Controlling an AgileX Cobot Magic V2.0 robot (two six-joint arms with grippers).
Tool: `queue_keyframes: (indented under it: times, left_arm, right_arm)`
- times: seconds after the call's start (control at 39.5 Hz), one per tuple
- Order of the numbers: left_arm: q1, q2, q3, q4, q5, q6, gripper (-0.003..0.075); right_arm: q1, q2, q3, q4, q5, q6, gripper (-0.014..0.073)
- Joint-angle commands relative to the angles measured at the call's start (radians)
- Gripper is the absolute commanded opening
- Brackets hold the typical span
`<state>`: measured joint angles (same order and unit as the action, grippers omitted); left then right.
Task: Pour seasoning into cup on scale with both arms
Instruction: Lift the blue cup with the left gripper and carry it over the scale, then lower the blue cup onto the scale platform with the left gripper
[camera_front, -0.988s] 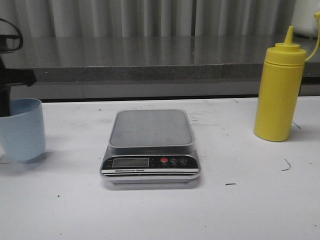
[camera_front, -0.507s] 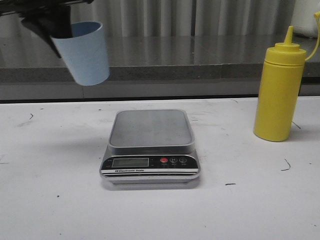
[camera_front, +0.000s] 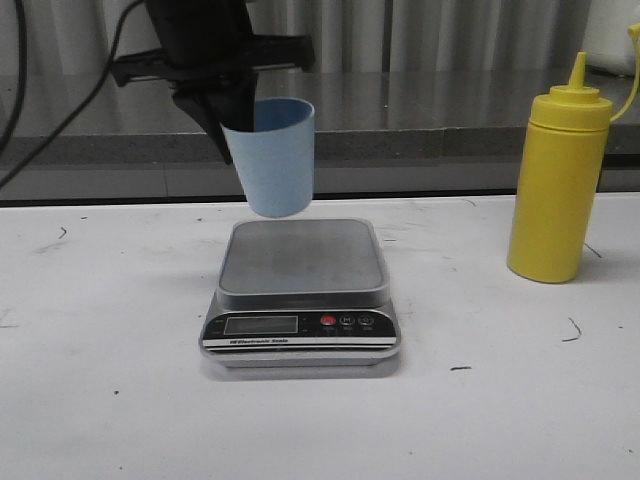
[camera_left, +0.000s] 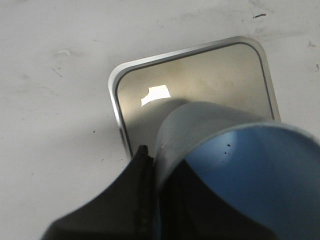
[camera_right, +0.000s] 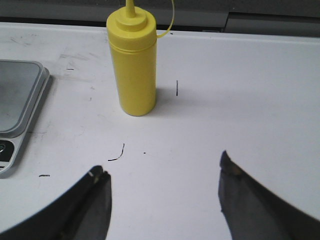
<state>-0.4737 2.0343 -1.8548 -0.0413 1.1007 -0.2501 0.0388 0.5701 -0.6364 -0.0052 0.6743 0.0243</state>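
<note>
The scale (camera_front: 300, 290) bears a strip of small white print under its display, too blurred to read for certain. No other text shows.

The left gripper (camera_front: 235, 120) hangs raised above the table, fingers clamped on a rim (one inside, one outside). The right gripper (camera_right: 162, 195) sits higher, jaws spread wide.
</note>
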Motion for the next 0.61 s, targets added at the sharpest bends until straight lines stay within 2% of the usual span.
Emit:
queue_keyframes:
  times: [0.0,0.48,0.58]
  left_arm:
    - [-0.013,-0.025,-0.047,0.001,-0.042,-0.038,-0.0020]
    - [-0.013,0.019,-0.047,0.001,-0.060,-0.055,-0.0019]
    - [-0.013,0.019,-0.047,0.001,-0.060,-0.055,0.0014]
  right_arm:
    - [0.001,0.010,-0.027,-0.010,-0.060,-0.005,0.0487]
    - [0.001,0.010,-0.027,-0.010,-0.059,-0.005,0.0487]
    - [0.001,0.010,-0.027,-0.010,-0.059,-0.005,0.0487]
